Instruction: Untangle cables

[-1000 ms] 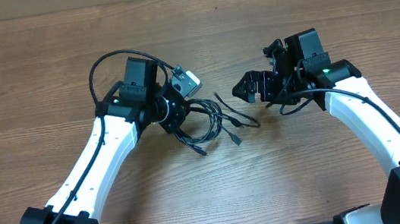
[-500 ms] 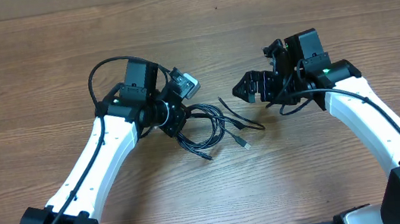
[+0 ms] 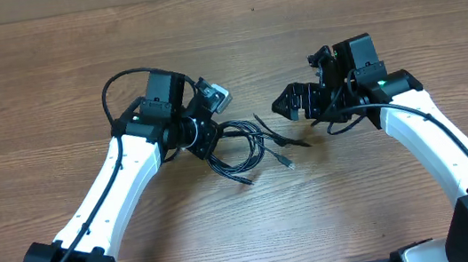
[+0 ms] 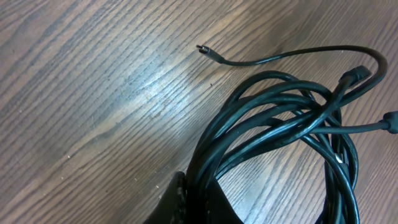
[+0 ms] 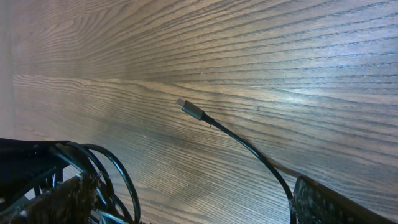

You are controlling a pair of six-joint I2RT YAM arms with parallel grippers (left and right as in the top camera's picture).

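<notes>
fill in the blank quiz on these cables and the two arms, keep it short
1. The cables are ___ in colour.
2. Their coil sits at the left gripper, not at the ___ one.
3. The table is made of ___.
Missing words: black; right; wood.

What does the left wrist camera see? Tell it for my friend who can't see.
A coil of thin black cables is held above a brown wood-grain table, filling the lower right. One loose strand arcs out to a small plug near the top. A dark gripper finger meets the coil at the bottom edge.
</notes>
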